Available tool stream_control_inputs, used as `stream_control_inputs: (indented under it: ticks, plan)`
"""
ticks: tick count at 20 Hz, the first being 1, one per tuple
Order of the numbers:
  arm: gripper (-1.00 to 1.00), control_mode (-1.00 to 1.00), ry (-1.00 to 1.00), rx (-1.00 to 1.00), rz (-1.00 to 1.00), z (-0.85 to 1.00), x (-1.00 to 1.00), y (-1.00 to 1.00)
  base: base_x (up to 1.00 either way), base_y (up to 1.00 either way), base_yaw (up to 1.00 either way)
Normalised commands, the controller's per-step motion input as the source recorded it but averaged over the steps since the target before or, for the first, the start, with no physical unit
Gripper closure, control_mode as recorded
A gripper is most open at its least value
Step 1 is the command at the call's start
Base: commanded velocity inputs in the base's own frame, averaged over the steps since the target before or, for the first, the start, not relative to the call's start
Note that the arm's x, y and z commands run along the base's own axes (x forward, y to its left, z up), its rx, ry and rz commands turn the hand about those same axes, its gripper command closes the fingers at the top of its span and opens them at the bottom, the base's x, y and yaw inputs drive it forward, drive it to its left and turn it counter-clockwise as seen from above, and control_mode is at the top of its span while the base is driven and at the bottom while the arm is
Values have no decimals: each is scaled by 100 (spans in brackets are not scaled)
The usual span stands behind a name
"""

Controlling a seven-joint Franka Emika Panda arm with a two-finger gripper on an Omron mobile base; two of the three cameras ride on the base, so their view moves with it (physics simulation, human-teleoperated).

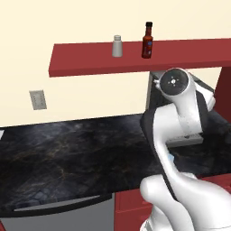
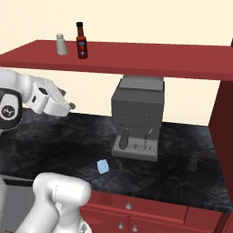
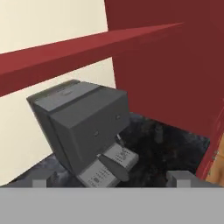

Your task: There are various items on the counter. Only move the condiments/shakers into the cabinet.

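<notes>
The slim red sauce bottle (image 1: pixel 147 40) (image 2: pixel 82 41) and the whitish-grey shaker (image 1: pixel 117 46) (image 2: pixel 61 44) stand upright on the flat top of the dark red cabinet (image 1: pixel 90 58) (image 2: pixel 145 59). The black shaker (image 2: pixel 193 164) (image 3: pixel 158 133) stands on the black counter (image 2: pixel 50 141), right of the coffee machine (image 2: pixel 139 116). My gripper (image 2: pixel 70 106) (image 3: pixel 109 180) hangs in mid-air left of the machine, below the cabinet and above the counter. It is open, with its fingertips (image 3: pixel 39 183) wide apart and nothing between them, and it faces the machine and the black shaker.
A small light-blue block (image 2: pixel 103 166) lies on the counter in front of the grey coffee machine (image 3: pixel 83 122). A tall red side panel (image 2: pixel 225 113) (image 3: pixel 175 65) closes the counter on the right. Red lower cupboards (image 2: pixel 150 214) run under the worktop.
</notes>
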Motion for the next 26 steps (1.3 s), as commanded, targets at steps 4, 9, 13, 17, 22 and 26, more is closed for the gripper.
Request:
stream_control_inputs:
  ticks: [4, 9, 13, 17, 22, 26]
  plan:
    - [-100, -100, 25, 13, -15, -43, -79, -89, 0, 0, 0]
    - [-100, -100, 16, 14, -6, -13, -44, -77, 0, 0, 0]
    - [-100, -100, 0, 25, 11, -1, -14, -99, 0, 0, 0]
    - [-100, -100, -8, 24, 30, 0, 0, -100, 0, 0, 0]
    - [-100, -100, -4, 9, 39, -11, 0, -98, 0, 0, 0]
    - [-100, -100, 0, -2, 35, -52, 1, -54, 0, 0, 0]
